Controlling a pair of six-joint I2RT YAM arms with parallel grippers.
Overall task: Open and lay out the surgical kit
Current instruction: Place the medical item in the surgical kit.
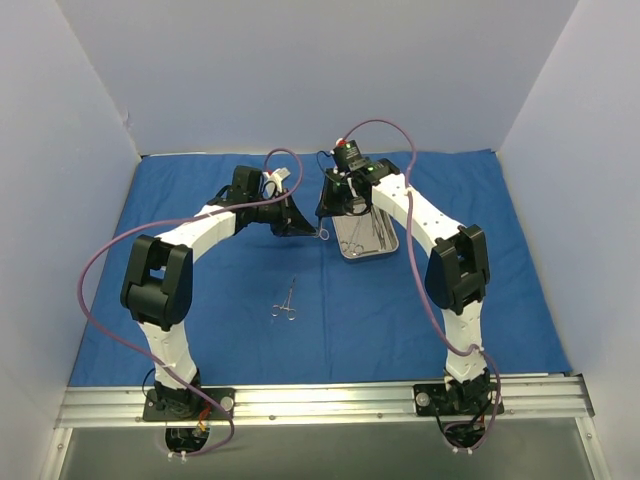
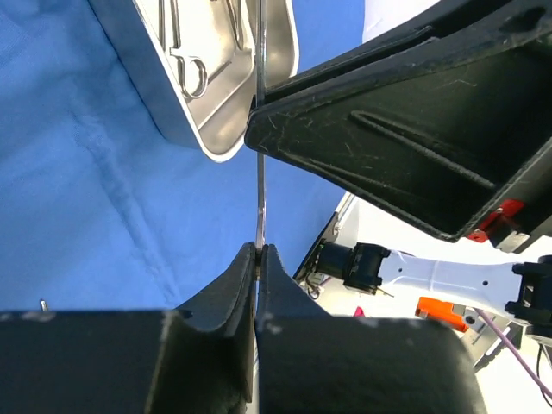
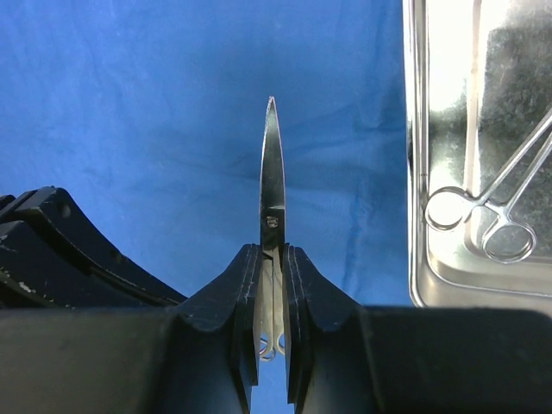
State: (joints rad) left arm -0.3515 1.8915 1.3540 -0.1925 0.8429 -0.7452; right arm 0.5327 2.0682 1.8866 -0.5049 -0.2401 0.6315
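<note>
We see the cloth [image 1: 180,200] spread flat, reaching nearly every edge of the table, so what is left is laying out the tools. The tray [image 1: 388,243] sits toward the far edge, slightly right of centre, with forceps [image 3: 496,216] and other pieces lying in it. One clamp [image 1: 287,301] lies alone on the cloth near the table's middle.

The right gripper [image 3: 272,250] is clamped on the scissors [image 3: 272,172] near the pivot. Their tip hangs over cloth just beside the tray's left wall. We judge that a grip there keeps the blades shut. The left gripper [image 2: 260,250] is pinched tight on a thin steel strip [image 2: 260,198] seen edge-on, close against the right gripper. It looks like a handover, but we cannot tell if the strip is the same scissors.

The two grippers crowd each other by the tray's near-left corner, so parting them calls for care. Bare cloth toward the left and near edges gives room to set tools down
</note>
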